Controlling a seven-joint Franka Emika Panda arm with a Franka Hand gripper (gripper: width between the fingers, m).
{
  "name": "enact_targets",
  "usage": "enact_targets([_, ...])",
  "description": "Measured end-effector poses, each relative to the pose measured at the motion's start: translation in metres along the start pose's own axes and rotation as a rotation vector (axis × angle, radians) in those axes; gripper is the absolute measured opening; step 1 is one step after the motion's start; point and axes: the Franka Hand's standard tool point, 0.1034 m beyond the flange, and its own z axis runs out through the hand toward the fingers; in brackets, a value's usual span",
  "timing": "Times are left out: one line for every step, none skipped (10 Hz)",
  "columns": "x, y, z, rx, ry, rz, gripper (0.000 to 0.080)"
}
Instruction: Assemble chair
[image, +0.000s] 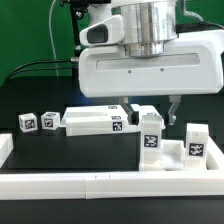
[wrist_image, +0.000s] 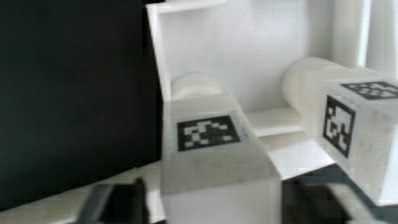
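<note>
Where the white border rail (image: 100, 182) edges the black table (image: 20, 152), a tagged chair block (image: 150, 135) stands just behind it, with a neighbouring block (image: 196, 142) just beside. The gripper (image: 152, 106) straddles it, jaws apart, clasping nothing. I'd centre it and close squarely on the flat sides, so nothing twists. Farther back lie a long slab (image: 92, 121) and two small tagged pieces (image: 27, 123), before a dark backdrop (image: 25, 40).

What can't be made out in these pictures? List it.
- Exterior view: tags on the white pieces are too small to read; the gripper blocks whatever lies behind it.
- Wrist view: the rounded piece is cut off by the edge; the fingers are blurred and cropped.
</note>
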Motion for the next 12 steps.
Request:
enact_targets([0.0,0.0,0.0,0.0,0.001,0.005,0.0281])
enact_targets([0.0,0.0,0.0,0.002,0.0,0.131,0.0282])
enact_targets([0.0,-0.001,0.001,0.003,0.003,0.221,0.0282])
enact_targets([0.002,-0.003,0.001,0.006,0.013,0.39,0.0282])
enact_targets([0.002,-0.008,0.002,0.005,0.008,0.575,0.0282])
enact_targets([-0.002,-0.014,0.002,-0.001,-0.014,0.78,0.0282])
enact_targets([-0.001,-0.014,0.003,0.012,-0.019,0.958,0.0282])
enact_targets([0.001,-0.014,0.003,0.036,-0.021,1.087,0.0282])
enact_targets([0.001,-0.014,0.003,0.036,-0.021,1.079,0.0282])
enact_targets([0.001,-0.014,0.003,0.036,-0.021,1.06,0.0282])
enact_targets([0.001,-0.014,0.003,0.026,-0.018,0.929,0.0282])
enact_targets([0.002,-0.015,0.001,0.02,-0.011,0.726,0.0368])
